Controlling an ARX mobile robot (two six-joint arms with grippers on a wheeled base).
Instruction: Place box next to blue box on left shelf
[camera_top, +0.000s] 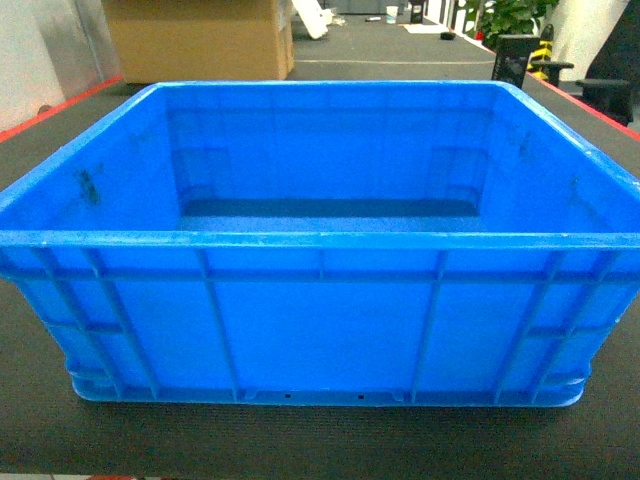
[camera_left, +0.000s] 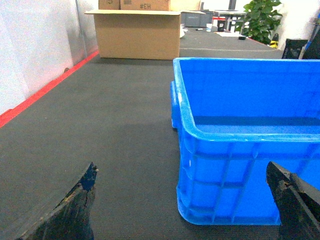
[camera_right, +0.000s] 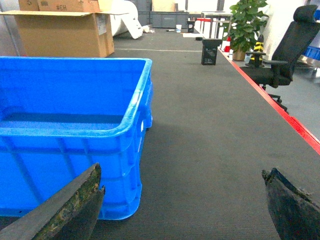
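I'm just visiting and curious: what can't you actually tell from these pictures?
- Left shelf and the other blue box: in no view.
- Box floor, head view: near part hidden behind its front wall.
- Left fingers and right fingers: bases cut off by the bottom edge of the wrist views.
- Cardboard box label: too small.

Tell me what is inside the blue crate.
Nothing shows inside the box: bare blue walls and the far strip of its floor are visible in the head view. The near part of the floor is hidden behind the front wall.
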